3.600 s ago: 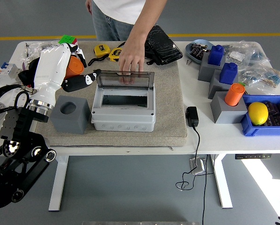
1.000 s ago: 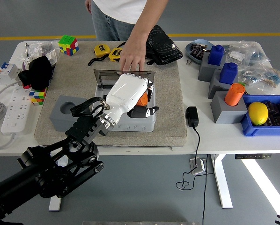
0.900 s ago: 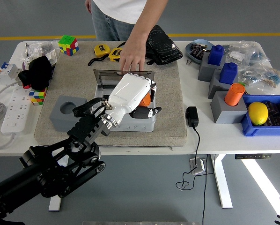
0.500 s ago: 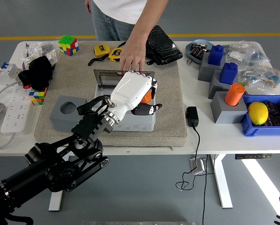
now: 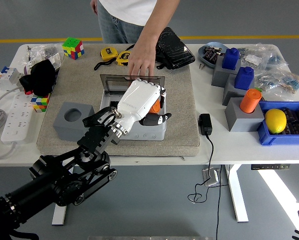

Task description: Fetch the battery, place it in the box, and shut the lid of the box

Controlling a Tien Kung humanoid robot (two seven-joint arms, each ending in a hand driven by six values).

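Note:
My left hand [image 5: 156, 107] is white, on a black arm that comes in from the lower left. It hovers over the open grey box [image 5: 156, 131] on the beige mat. Its fingers are curled on an orange battery [image 5: 155, 106], which sits at the box's opening. The box's clear lid [image 5: 114, 80] stands open at the back. A person's hand [image 5: 140, 61] rests on the lid's top edge. The grey holder block [image 5: 72, 120] to the left of the box has an empty hole. The fingers of my right hand show at the lower right edge.
A second orange battery [image 5: 250, 100] stands on a grey block at the right, next to a blue bin [image 5: 284, 136] with a lemon [image 5: 275, 120]. A black adapter [image 5: 205, 124] lies right of the mat. Puzzle cubes, tape measures and a power strip [image 5: 12, 119] lie at left.
My left hand has carried the orange battery from above the grey holder block at the left over to the open box. In the last second it only shifted slightly. The person's hand stays on the lid.

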